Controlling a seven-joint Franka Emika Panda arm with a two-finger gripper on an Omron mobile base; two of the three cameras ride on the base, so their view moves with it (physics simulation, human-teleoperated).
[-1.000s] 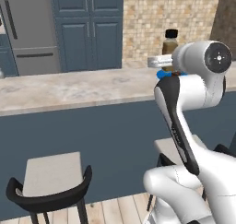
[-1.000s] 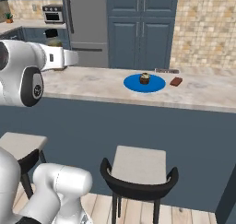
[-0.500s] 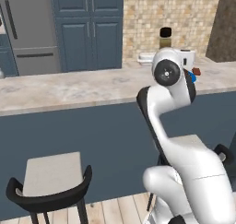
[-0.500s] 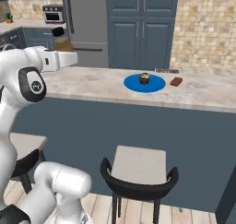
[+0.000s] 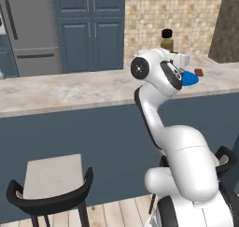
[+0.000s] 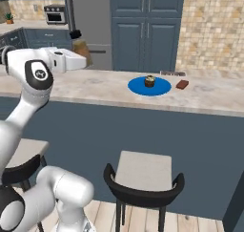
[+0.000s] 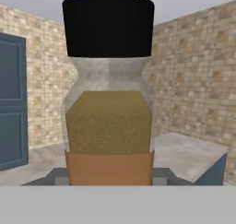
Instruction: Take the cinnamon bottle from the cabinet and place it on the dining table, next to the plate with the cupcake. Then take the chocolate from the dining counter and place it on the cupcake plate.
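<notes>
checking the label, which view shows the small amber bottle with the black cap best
The hand view: the small amber bottle with the black cap is close up, upright and unblocked. The right base view shows it small; the left base view shows just its top.

Dining table [image 6: 95,85] top bare btwn arm & plate [image 6: 138,87]; cupcake [image 6: 149,80] sits mid-plate, chocolate [image 6: 181,84] just beside plate's far edge, beyond that top open.

No readable text, label, brand, number or sign is showing anywhere. The bottle [image 7: 109,103], standing large at the centre of the hand view, is carrying only a plain orange band.
</notes>
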